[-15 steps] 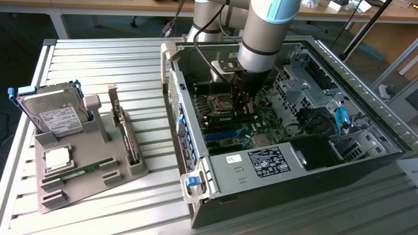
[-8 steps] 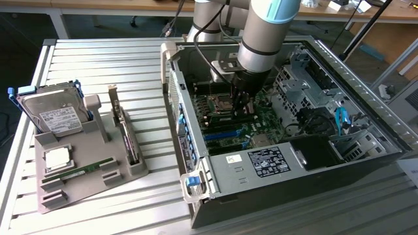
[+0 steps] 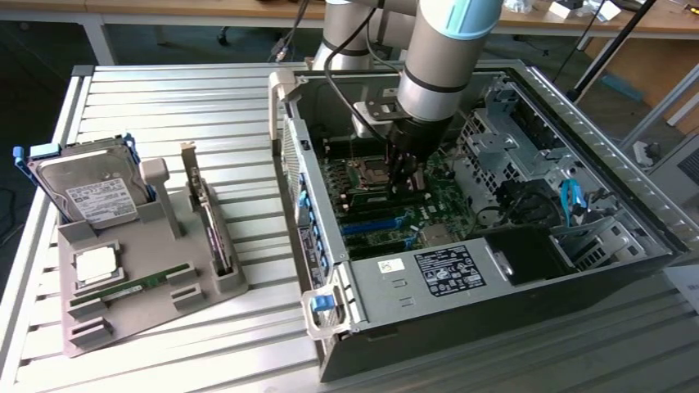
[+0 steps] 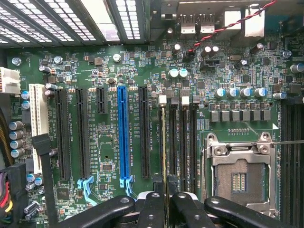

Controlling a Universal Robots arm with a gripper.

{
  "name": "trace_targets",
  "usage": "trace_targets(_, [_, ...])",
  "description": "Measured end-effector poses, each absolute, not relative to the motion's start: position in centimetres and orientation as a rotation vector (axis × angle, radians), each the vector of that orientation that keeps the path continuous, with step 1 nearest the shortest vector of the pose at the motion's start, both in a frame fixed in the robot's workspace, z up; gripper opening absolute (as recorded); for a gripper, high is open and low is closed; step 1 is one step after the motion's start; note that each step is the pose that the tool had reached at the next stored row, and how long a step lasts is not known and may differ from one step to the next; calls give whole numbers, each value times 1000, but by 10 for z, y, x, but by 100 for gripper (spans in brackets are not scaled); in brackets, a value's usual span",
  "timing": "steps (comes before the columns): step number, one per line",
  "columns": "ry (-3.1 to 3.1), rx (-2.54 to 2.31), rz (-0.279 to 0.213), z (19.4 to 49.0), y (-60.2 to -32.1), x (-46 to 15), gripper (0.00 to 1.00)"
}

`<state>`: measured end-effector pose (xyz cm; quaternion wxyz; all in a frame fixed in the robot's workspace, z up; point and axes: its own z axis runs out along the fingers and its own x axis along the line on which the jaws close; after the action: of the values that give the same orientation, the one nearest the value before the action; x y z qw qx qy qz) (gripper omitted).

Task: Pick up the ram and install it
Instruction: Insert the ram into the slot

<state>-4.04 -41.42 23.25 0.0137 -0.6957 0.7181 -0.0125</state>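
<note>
I have the arm (image 3: 443, 57) reaching down into the open computer case (image 3: 480, 246), which lies on its side on the slatted table (image 3: 164, 90). In the exterior view the gripper (image 3: 404, 184) sits low over the motherboard (image 3: 421, 217), just beside the processor socket (image 3: 369, 170).

From the wrist view I see the gripper (image 4: 166, 202) pinching a ram stick (image 4: 164, 147) on edge between its two black fingers (image 4: 151, 209). The jaws are pressed close on the thin board. The stick runs straight away from the fingers and lines up with one of the memory slots (image 4: 183, 137), next to the white latch (image 4: 163, 99) at the slot's far end. I cannot tell whether its edge is already seated in the slot or only resting over it. The empty socket (image 4: 237, 178) with its metal frame lies just beside the slots, and the blue expansion slot (image 4: 123, 135) stands on the other side, among the black ones.

In the exterior view, a grey parts holder (image 3: 142, 278) lies on the table at the exterior view's left, well apart from the case. I see a second ram stick (image 3: 131, 288) standing on edge in it, a silver processor (image 3: 95, 264) just beside that, a hard drive (image 3: 93, 192) standing at the holder's far end, and a card with a metal bracket (image 3: 208, 221) set on edge along the holder's side nearest the case.
</note>
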Motion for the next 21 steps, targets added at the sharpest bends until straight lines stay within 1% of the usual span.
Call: trace_targets(21, [2236, -2167, -39, 230, -414, -40, 13])
